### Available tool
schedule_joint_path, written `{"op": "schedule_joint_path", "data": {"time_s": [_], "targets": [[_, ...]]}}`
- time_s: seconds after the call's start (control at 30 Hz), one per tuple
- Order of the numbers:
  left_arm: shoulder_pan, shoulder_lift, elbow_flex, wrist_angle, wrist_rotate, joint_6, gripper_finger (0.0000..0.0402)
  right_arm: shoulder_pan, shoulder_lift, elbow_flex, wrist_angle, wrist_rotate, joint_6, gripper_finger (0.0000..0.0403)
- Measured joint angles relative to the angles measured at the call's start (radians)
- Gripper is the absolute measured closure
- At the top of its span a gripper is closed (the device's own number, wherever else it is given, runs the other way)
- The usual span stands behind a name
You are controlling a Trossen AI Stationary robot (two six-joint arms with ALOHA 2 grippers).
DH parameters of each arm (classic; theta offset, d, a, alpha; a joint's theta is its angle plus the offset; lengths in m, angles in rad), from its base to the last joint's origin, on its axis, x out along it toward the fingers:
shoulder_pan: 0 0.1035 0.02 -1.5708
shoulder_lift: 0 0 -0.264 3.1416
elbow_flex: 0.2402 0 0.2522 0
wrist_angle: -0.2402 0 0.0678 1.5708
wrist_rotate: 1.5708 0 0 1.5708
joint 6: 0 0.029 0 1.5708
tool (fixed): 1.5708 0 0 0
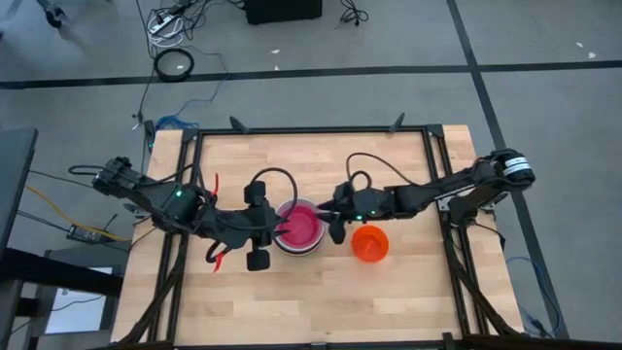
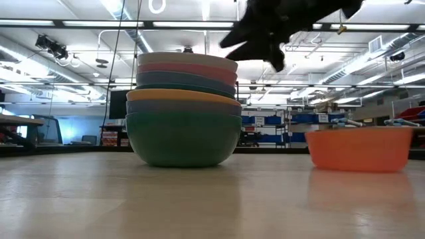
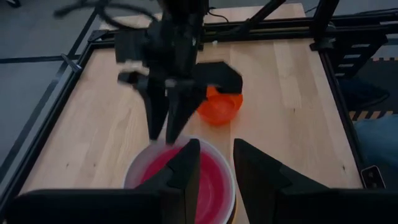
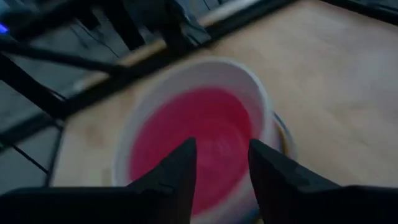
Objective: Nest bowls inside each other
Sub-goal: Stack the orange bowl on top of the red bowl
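A stack of nested bowls (image 1: 298, 230) stands on its green bottom bowl (image 2: 182, 143) at the table's middle. A white rim tops it and the inside shows pink-red (image 4: 199, 134). An orange bowl (image 1: 369, 243) stands alone to the stack's right. My left gripper (image 3: 216, 146) hovers open above the stack's left rim, both fingertips over the inside. My right gripper (image 4: 222, 144) is open and points slanting down over the stack's right rim, a little above it (image 2: 273, 56).
Black frame rails (image 1: 311, 129) run along the table's far, left and right sides. Bare wood (image 1: 311, 301) lies between the bowls and the near edge. Cables (image 1: 267, 180) loop over both arms near the stack.
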Motion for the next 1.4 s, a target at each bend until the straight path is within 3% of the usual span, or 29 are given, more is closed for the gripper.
{"op": "schedule_joint_path", "data": {"time_s": [0.17, 0.3, 0.47, 0.57, 0.83, 1.1, 1.4], "targets": [[0.000, 0.000, 0.000, -0.022, 0.000, -0.023, 0.0296, 0.050, -0.124, 0.000, -0.312, 0.110, 0.033, 0.0273], [0.000, 0.000, 0.000, -0.050, 0.000, -0.046, 0.0296, 0.111, -0.232, 0.000, -0.619, 0.200, 0.161, 0.0275], [0.000, 0.000, 0.000, -0.064, 0.000, -0.054, 0.0296, 0.170, -0.269, 0.000, -0.995, 0.175, 0.405, 0.0277], [0.000, 0.000, 0.000, -0.063, 0.000, -0.055, 0.0296, 0.201, -0.248, 0.000, -1.109, 0.132, 0.503, 0.0277], [0.000, 0.000, 0.000, -0.062, 0.000, -0.055, 0.0296, 0.223, -0.150, 0.000, -1.126, -0.007, 0.562, 0.0264], [0.000, 0.000, 0.000, -0.062, 0.000, -0.054, 0.0296, 0.223, -0.058, 0.000, -1.104, -0.020, 0.565, 0.0234], [0.000, 0.000, 0.000, -0.062, 0.000, -0.051, 0.0296, 0.222, 0.026, 0.000, -1.103, -0.019, 0.580, 0.0238]]}}
